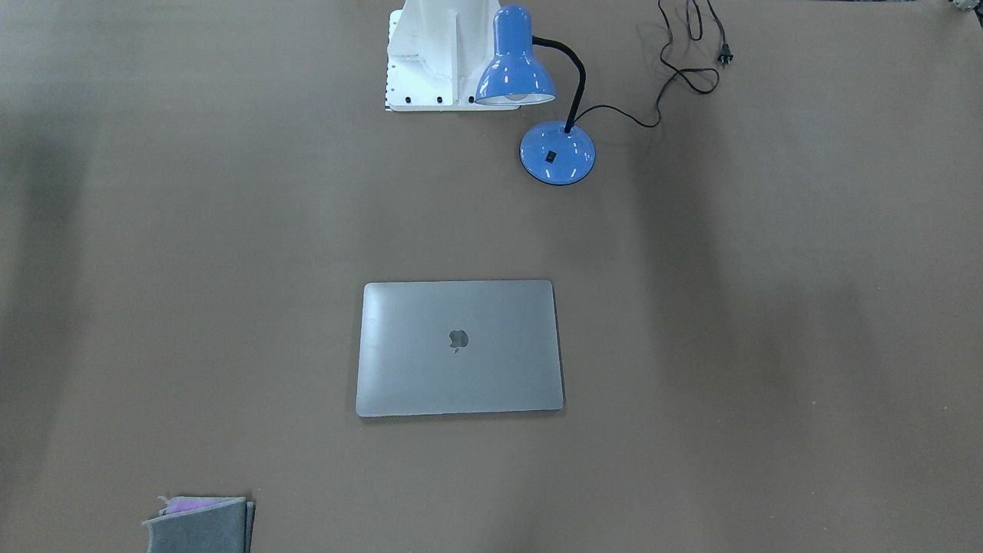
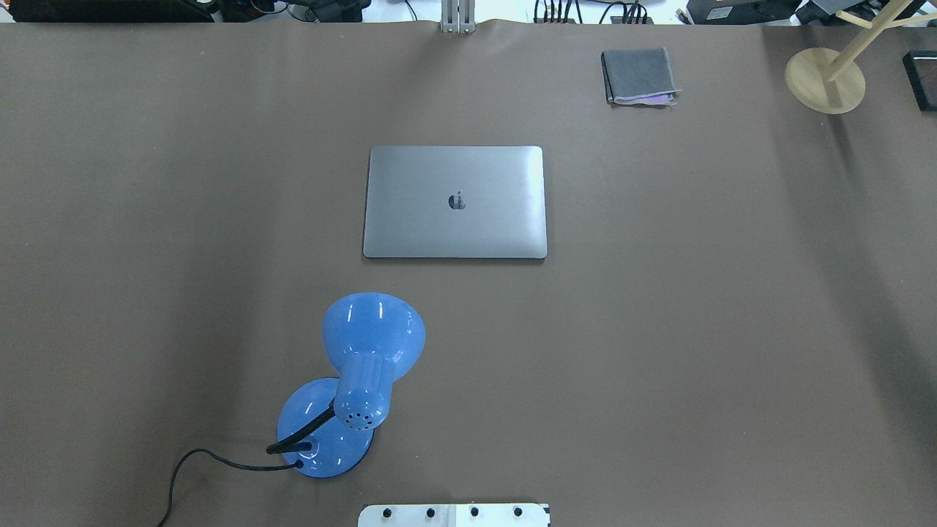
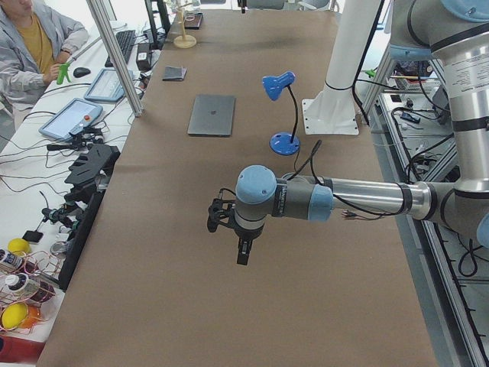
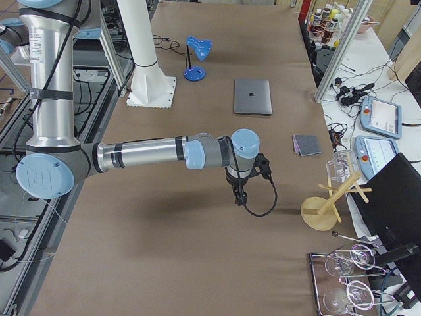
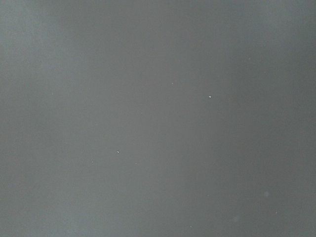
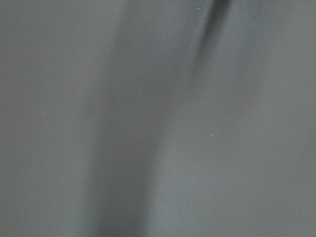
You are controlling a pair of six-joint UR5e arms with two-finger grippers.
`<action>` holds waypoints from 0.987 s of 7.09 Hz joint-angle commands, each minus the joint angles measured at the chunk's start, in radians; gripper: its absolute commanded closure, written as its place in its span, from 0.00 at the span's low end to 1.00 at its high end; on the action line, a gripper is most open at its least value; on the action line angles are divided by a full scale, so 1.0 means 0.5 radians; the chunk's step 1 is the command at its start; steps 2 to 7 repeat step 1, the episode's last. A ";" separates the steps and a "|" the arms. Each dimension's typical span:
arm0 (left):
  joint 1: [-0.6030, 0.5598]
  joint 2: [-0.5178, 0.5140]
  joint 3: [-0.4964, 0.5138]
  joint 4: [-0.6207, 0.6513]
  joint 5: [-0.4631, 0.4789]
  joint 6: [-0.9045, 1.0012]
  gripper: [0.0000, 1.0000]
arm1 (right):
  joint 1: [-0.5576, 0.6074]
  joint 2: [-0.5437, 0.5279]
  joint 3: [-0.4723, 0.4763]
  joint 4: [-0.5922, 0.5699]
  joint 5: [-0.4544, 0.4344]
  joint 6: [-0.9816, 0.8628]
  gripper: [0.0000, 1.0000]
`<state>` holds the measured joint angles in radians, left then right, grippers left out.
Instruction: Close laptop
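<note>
Brown paper covers the long table [image 2: 695,307], with workbenches full of cables and screens along its top edge in the overhead view. Just above the middle of that view lies the laptop [image 2: 454,201], flat on the paper with its lid fully down and the dark apple logo facing up (only the lid's grey metal shows). Its edges run square to the table.

Toward the lower left of the overhead view, near the laptop but not touching it, stands a blue desk lamp [image 2: 372,344]. Its shade leans toward the laptop on a black gooseneck. Its black cord [image 1: 691,73] trails off in loose loops at the top right of the front-facing view, with the plug lying on the paper. A folded grey felt pouch [image 2: 639,75] sits at the upper right of the overhead view, well apart from the laptop, and a pale wooden stand [image 2: 825,79] occupies the far upper-right corner. The robot's white base plate [image 2: 454,514] peeks in at the bottom edge.

Both arms show only in the side views. The left gripper [image 3: 242,258] hangs above bare paper in the middle of the left side view, pointing down, well apart from the laptop. The right gripper [image 4: 238,197] hangs likewise in the middle of the right side view. Whether either pair of fingers is spread or closed cannot be told from these views. Both wrist cameras show only a blurred, featureless grey surface.
</note>
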<state>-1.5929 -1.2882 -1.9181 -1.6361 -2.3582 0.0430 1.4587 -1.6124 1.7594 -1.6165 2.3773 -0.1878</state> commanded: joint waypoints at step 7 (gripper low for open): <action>-0.014 0.002 -0.032 -0.001 0.013 -0.006 0.02 | 0.028 0.009 0.006 -0.016 0.001 -0.017 0.00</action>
